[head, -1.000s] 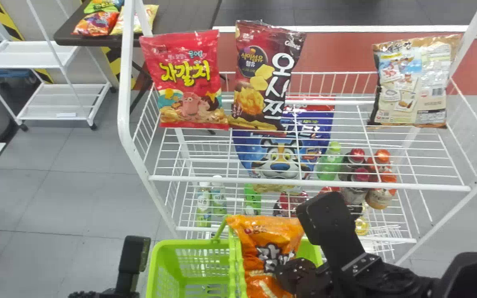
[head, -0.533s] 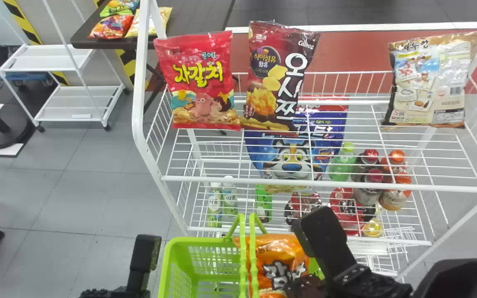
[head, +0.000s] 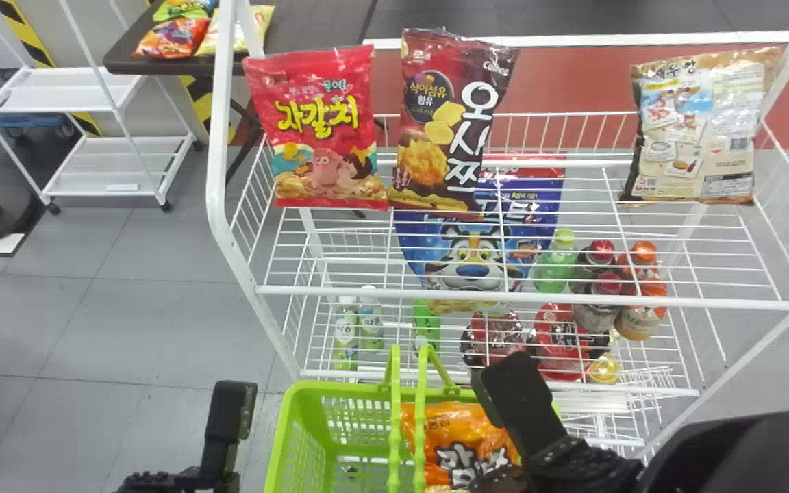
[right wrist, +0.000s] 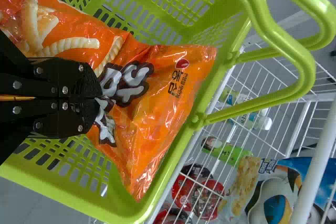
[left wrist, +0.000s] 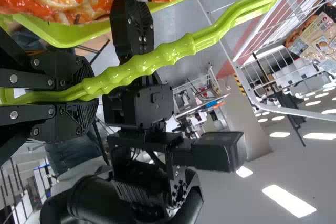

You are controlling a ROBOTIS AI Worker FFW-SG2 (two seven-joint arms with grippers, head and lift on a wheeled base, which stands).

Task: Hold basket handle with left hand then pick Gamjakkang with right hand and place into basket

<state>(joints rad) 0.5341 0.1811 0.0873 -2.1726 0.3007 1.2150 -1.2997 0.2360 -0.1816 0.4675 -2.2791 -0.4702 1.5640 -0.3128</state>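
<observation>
Closed on the Gamjakkang (head: 459,441), my right claw (head: 501,479) has it inside the basket (head: 283,428); the right wrist view shows its printed end against the rim (crinkly stuff). The head view cuts off its lower end. In my left wrist view, my left claw (head: 220,469) clamps the handle (left wrist: 157,60). Beyond stands a wire rack (head: 504,296).

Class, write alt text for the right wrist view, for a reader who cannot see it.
Right gripper pinching an orange snack bag at the mouth of a green basket, with a white wire rack beyond the rim.
</observation>
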